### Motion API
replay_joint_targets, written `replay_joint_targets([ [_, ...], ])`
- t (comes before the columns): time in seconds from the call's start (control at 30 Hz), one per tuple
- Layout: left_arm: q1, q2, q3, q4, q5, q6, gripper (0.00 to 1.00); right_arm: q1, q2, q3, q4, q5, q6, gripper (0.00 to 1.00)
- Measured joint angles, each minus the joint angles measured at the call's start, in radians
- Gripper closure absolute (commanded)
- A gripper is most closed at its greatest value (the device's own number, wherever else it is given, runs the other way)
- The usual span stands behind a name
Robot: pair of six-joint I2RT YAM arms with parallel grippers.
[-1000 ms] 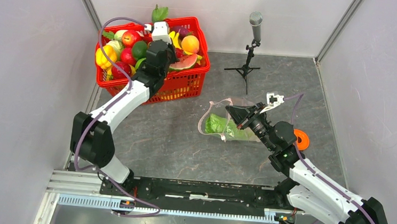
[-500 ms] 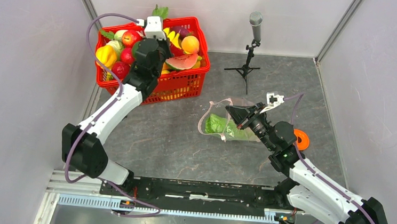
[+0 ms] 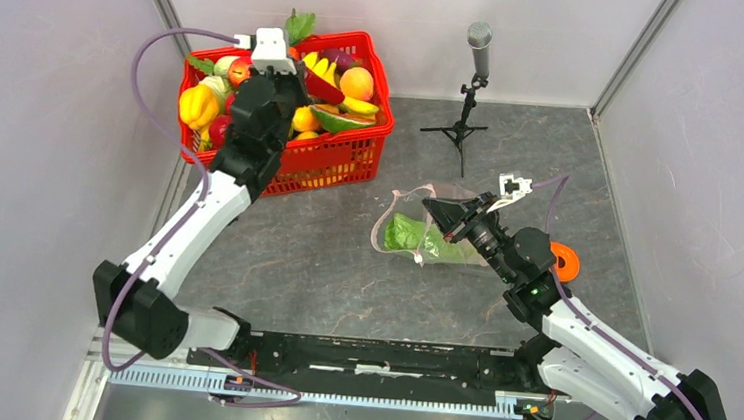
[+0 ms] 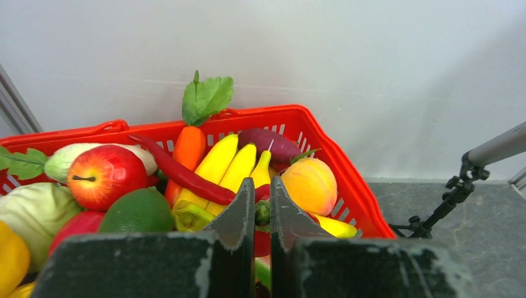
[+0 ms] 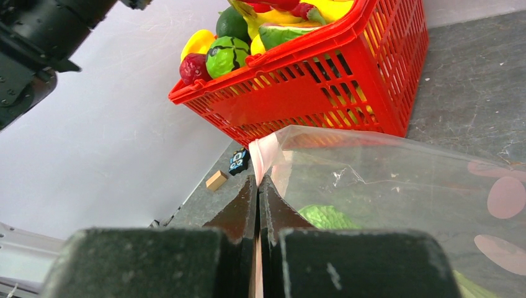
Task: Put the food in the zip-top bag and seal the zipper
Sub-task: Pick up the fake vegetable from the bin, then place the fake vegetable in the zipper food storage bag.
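The red mesh basket point(image 3: 383, 81) at the back left holds the food: a watermelon slice point(image 3: 340, 120), an orange point(image 3: 357, 80), a yellow bell pepper point(image 3: 196, 104) and more. My left gripper point(image 3: 300, 81) is over the basket, shut on the stem end of a long red chili point(image 4: 180, 174), next to the orange point(image 4: 310, 184). The zip-top bag point(image 3: 419, 199) lies mid-table with the long cabbage point(image 3: 416, 237) inside. My right gripper point(image 3: 435, 208) is shut on its pink zipper strip point(image 5: 263, 152) and holds that edge up. The cabbage point(image 5: 329, 217) shows through the plastic.
A microphone on a small tripod point(image 3: 476, 48) stands at the back centre. An orange tape roll point(image 3: 565, 257) lies right of the right arm. A small wooden block point(image 5: 216, 180) lies near the basket. Walls close in both sides.
My left arm has swung left and farther back over the basket, and the red chili has come up with the gripper. The right arm and the bag have not moved.
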Motion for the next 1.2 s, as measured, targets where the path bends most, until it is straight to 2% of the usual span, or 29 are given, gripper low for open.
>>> replay_joint_targets([
  [0.27,0.0,-0.139,-0.06,0.007,0.019,-0.027,0.98,0.0,0.018,0.0,0.002,-0.001,0.0,1.0],
  [0.53,0.0,-0.276,-0.209,-0.014,0.132,-0.18,0.98,0.0,0.028,0.0,0.005,-0.001,0.001,1.0],
  [0.87,0.0,-0.551,-0.432,-0.051,0.269,-0.381,0.98,0.0,0.034,0.0,0.017,0.0,0.005,1.0],
  [1.2,-0.018,-0.638,-0.6,-0.043,0.463,-0.558,0.98,0.0,0.055,0.0,0.032,-0.001,0.02,1.0],
])
